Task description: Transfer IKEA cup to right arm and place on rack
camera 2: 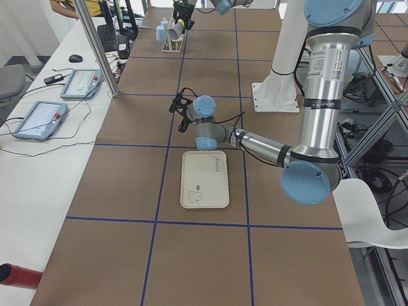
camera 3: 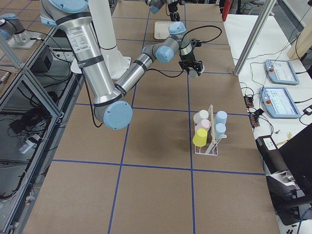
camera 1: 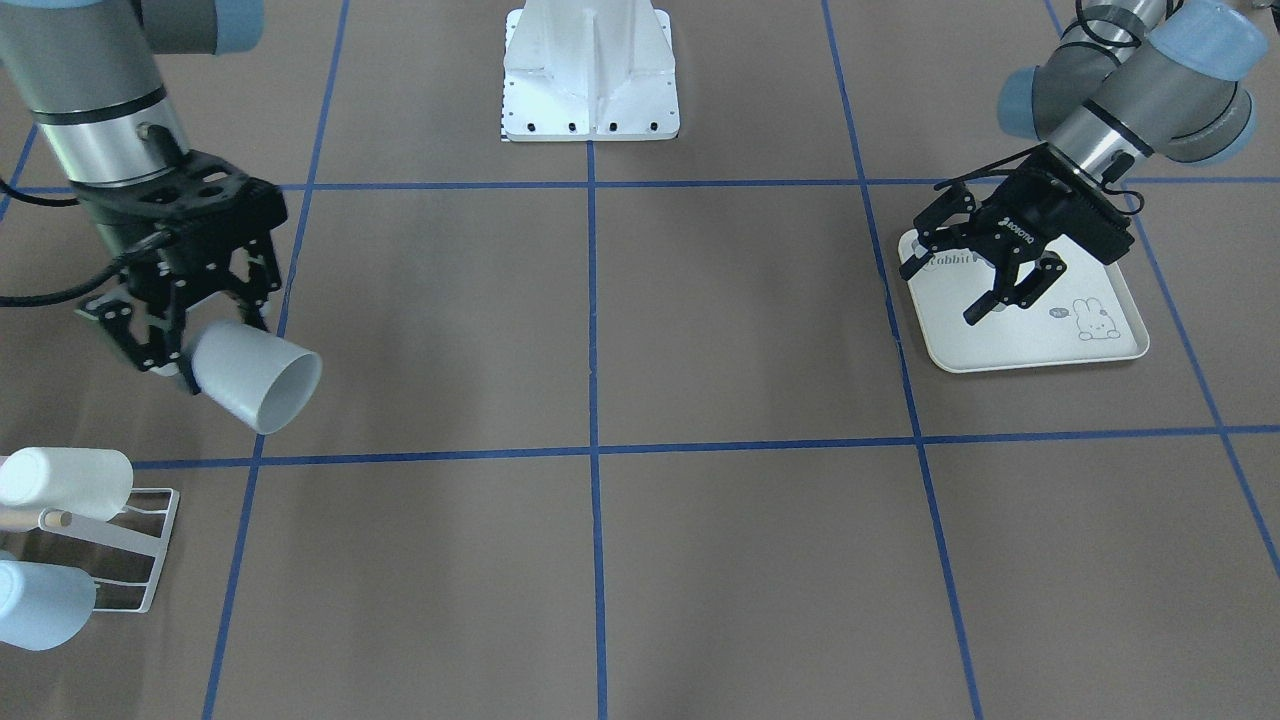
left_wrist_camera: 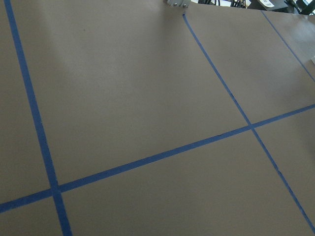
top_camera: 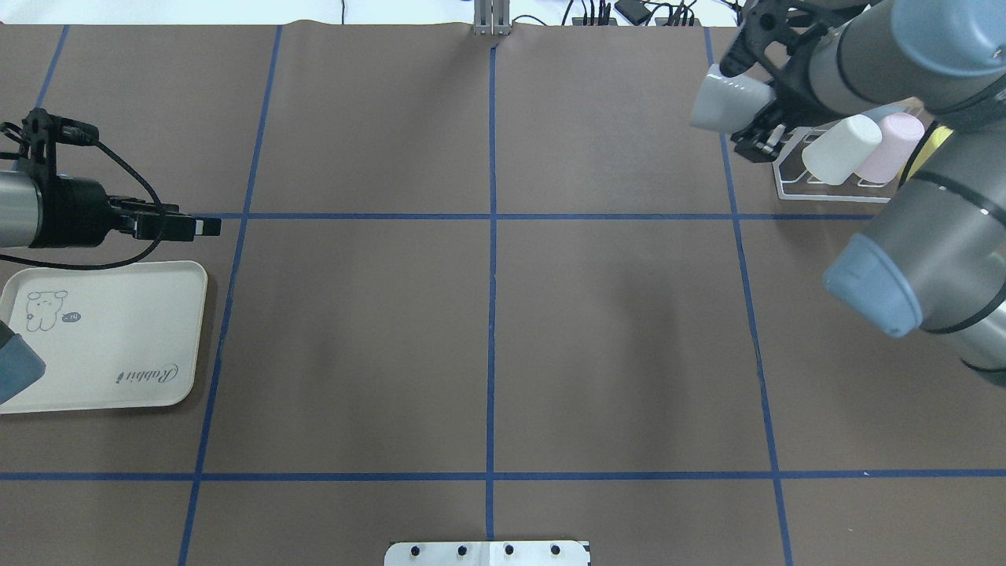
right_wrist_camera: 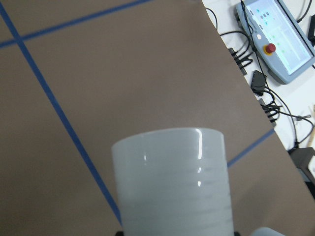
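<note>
The IKEA cup (camera 1: 257, 377), pale grey-white, hangs on its side above the table with its mouth toward the table's middle. My right gripper (camera 1: 200, 342) is shut on its base end. From overhead the cup (top_camera: 729, 101) sits just beside the rack (top_camera: 825, 179), a white wire frame that holds several cups. In the right wrist view the cup (right_wrist_camera: 173, 181) fills the lower middle. My left gripper (camera 1: 943, 292) hovers open over the rabbit tray (camera 1: 1030, 335) with nothing between its fingers. The left wrist view shows only table.
On the rack (camera 1: 150, 548) lie a white cup (camera 1: 65, 482) and a light-blue cup (camera 1: 40, 605); the side view shows yellow and pink ones too. The robot's white base (camera 1: 590, 75) stands at the table's back. Control pendants and cables lie on the side bench (camera 3: 278, 73).
</note>
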Robot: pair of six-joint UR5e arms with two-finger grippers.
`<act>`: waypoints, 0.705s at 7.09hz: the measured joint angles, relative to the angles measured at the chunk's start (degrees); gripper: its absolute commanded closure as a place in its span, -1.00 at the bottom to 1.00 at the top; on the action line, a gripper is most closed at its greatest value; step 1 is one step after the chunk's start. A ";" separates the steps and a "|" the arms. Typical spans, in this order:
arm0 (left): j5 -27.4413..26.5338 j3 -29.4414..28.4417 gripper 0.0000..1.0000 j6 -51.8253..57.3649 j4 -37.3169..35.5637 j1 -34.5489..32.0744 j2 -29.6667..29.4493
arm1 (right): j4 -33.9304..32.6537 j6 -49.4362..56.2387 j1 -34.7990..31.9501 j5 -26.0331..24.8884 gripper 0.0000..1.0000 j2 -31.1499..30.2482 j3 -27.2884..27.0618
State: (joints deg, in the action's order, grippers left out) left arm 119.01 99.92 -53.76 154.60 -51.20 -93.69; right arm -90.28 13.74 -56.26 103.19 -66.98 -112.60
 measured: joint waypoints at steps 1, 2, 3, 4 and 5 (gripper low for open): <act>-0.04 0.01 -1.00 0.16 0.01 -0.02 0.05 | -2.08 12.51 -3.71 -2.71 1.00 -0.13 1.38; -0.03 -0.03 -1.00 0.21 0.08 -0.03 0.10 | -2.75 24.91 -6.51 -7.20 1.00 -0.09 3.84; 0.01 -0.08 -1.00 0.23 0.15 -0.03 0.14 | -2.63 35.31 -9.14 -10.28 1.00 0.13 6.95; 0.05 -0.11 -1.00 0.17 0.26 -0.04 0.16 | -1.01 45.72 -12.03 -11.82 1.00 0.51 10.98; 0.05 -0.14 -1.00 -0.03 0.39 -0.03 0.17 | 3.09 54.40 -14.04 -13.25 1.00 0.82 15.84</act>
State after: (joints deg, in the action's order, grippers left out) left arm 119.06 99.78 -53.79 154.99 -51.23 -93.52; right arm -87.19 68.13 -70.30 89.94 -66.17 -96.76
